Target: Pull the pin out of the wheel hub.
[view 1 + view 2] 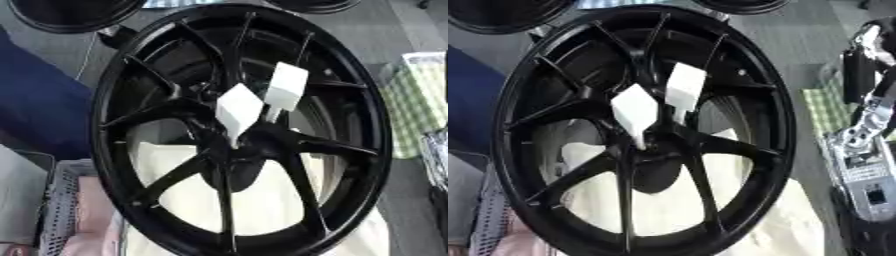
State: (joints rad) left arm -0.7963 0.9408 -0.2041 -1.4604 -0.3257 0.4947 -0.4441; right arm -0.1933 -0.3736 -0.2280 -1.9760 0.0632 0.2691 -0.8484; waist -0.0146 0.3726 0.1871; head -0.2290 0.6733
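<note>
A large black wheel hub (241,130) with several spokes stands tilted and fills both views. Two white pins stick out near its centre: one with a diamond-shaped head (239,110) just above the centre bore, the other with a rectangular head (286,86) up and to the right of it. My right arm (866,150), black and silver, rises along the right edge of the right eye view. Its hand (859,67) sits near the upper right, apart from the hub's rim and away from both pins. My left hand shows in neither view.
A second black wheel (70,15) lies at the upper left. A blue surface (35,105) is on the left and a green checked cloth (420,105) on the right. White cloth (262,200) lies under the hub, and a mesh basket (57,210) sits at the lower left.
</note>
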